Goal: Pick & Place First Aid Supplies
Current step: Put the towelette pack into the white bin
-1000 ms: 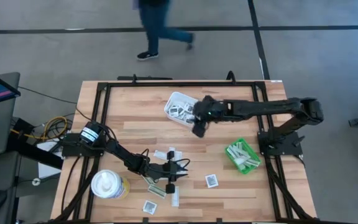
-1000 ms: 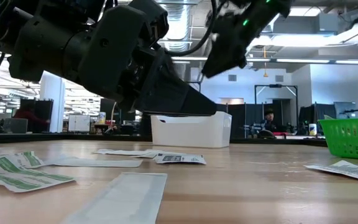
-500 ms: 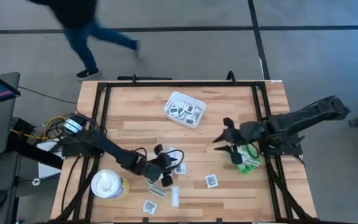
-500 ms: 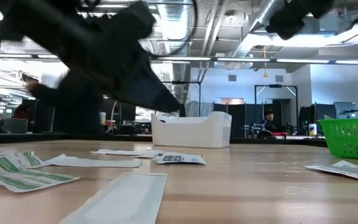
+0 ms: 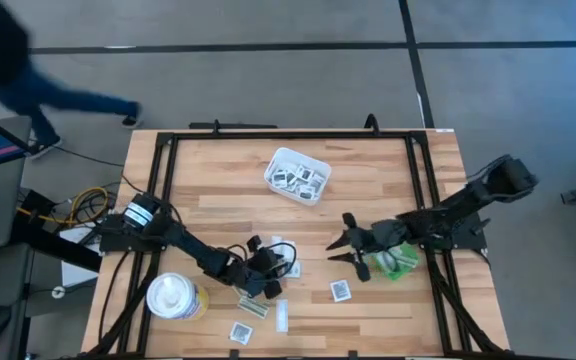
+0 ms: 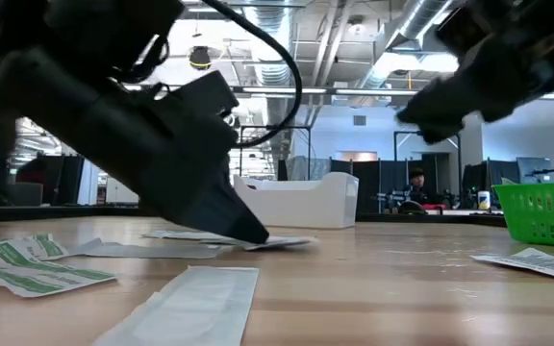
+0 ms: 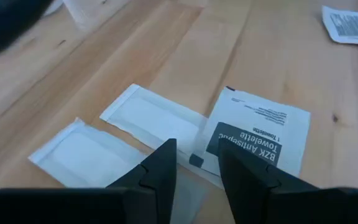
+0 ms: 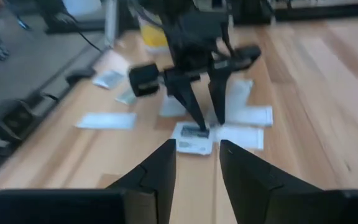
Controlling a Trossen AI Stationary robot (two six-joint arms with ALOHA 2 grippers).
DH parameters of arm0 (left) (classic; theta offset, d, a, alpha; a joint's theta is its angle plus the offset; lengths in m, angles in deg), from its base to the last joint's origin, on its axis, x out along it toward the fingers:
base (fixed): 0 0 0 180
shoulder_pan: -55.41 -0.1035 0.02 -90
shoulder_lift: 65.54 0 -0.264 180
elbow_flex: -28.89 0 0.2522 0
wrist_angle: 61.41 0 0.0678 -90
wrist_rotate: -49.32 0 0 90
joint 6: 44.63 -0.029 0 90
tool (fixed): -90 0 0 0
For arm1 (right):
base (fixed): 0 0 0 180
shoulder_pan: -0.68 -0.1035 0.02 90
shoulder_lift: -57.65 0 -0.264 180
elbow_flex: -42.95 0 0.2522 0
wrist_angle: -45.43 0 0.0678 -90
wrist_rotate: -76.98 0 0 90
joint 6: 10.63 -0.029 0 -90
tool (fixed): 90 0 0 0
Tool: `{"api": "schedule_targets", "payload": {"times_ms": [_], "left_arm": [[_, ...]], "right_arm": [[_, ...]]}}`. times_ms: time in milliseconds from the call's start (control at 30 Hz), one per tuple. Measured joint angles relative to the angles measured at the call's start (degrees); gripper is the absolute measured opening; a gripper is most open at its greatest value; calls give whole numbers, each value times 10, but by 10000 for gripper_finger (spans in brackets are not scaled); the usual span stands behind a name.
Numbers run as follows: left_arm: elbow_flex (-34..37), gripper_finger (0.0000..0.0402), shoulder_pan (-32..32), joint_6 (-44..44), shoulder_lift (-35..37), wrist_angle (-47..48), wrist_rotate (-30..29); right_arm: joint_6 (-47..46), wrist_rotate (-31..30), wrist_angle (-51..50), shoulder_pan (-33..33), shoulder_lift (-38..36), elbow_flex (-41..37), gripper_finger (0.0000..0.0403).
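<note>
Right tool [image 5: 344, 252] has swung off the tray [image 5: 296, 175] and now hangs low at centre-right of the high frame, beside the green bin [image 5: 392, 252], prongs parted and carrying nothing. Left tool [image 5: 282, 268] has pushed in to the packets at lower centre, and its fingers [image 7: 160, 168] stand a narrow gap apart, tips down over a towelette packet [image 7: 260, 134] that lies against two plain white packets [image 7: 151, 118]. No grip on it yet. More packets lie loose on the bench [image 5: 228, 190]: one square [image 5: 340, 290] at lower centre-right, another [image 5: 240, 333] near the bottom edge, some in the tray. A person [image 5: 28, 70] crosses the upper left.
</note>
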Motion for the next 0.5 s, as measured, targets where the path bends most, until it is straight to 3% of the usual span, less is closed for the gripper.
{"api": "schedule_targets", "payload": {"times_ms": [200, 400, 500], "left_arm": [[-1, 98, 0, -30, -4, 0, 0], [-1, 15, -4, -59, -4, 0, 14], [-1, 7, -1, -62, -4, -1, -1]], "right_arm": [[-38, 1, 2, -2, 106, 45, 118], [-36, 23, 0, -5, 174, 86, 118], [-34, 31, -12, -4, 193, 101, 118]]}}
